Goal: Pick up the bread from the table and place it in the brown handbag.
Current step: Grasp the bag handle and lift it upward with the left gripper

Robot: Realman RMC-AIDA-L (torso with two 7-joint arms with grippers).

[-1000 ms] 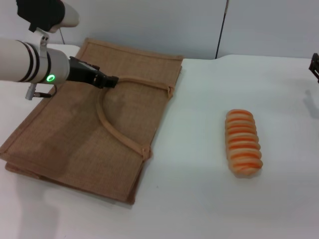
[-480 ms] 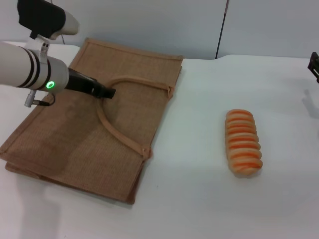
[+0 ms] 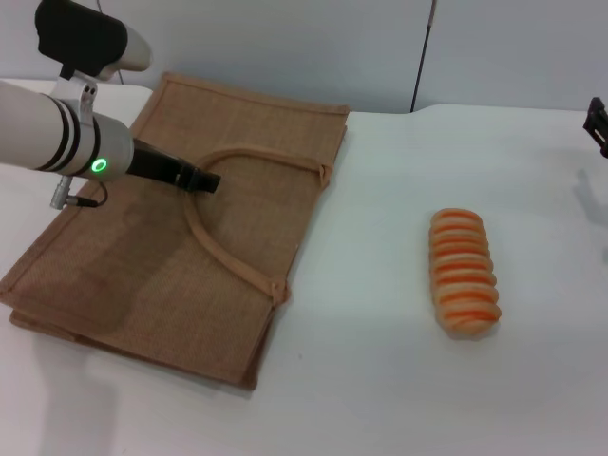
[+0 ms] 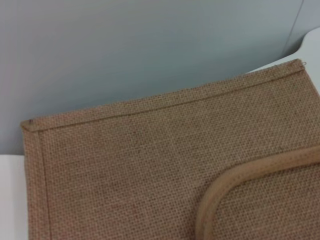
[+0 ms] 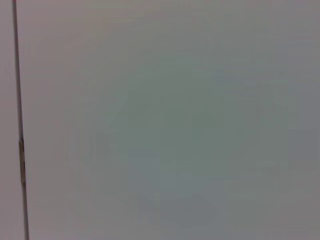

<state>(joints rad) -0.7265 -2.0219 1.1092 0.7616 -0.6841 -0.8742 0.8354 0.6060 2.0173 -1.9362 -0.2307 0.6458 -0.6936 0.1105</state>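
The left gripper (image 3: 204,180), its opening unclear, reaches low over one flat handbag (image 3: 114,256) beside one bread (image 3: 464,273) on the table (image 3: 380,380).

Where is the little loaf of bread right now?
In the head view the bread lies on the white table, toward the robot's right, apart from the brown handbag lying flat on the left.

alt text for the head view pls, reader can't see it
The left hand sits at the strap handle of the brown handbag, which lies flat on the white table. The bread lies untouched to the right; the right hand barely shows at the right edge.
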